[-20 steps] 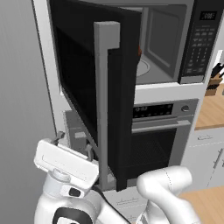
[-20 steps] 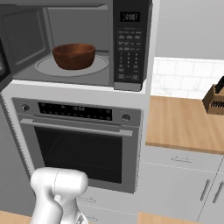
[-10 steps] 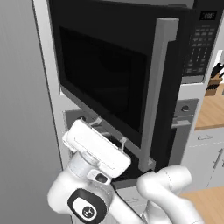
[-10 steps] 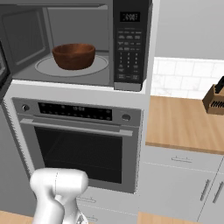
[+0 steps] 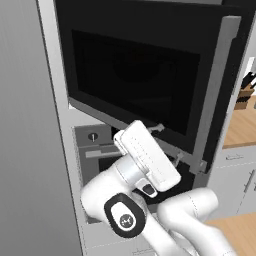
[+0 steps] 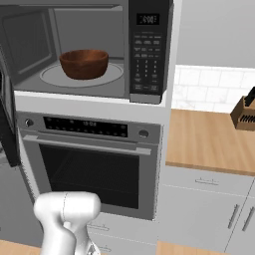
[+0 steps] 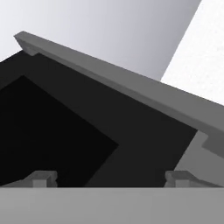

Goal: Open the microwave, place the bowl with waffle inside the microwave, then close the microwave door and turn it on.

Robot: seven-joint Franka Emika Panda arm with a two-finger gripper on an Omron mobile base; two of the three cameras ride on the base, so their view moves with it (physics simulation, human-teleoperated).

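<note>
Since the earlier frames, the door point(image 5: 140, 80) has swung further toward shut: in the left base view its handle point(image 5: 216, 90) now stands near the right edge, where it was at centre a second ago, and the black panel spans the upper frame. Arm has risen from the lower left to lower centre of that view. Gripper point(image 5: 167, 142) sits just under the door's lower edge, jaws spread wide, nothing between them. Contact with the door cannot be confirmed; the fingers are small and partly hidden there. In the hand view, fingertips point(image 7: 43, 177) stand well apart at the bottom, facing the dark window and silver handle. Bowl point(image 6: 83, 63) rests on the turntable inside the microwave point(image 6: 144, 50), upper left of the right base view, unmoved. Oven point(image 6: 89, 164) sits directly below.
</note>
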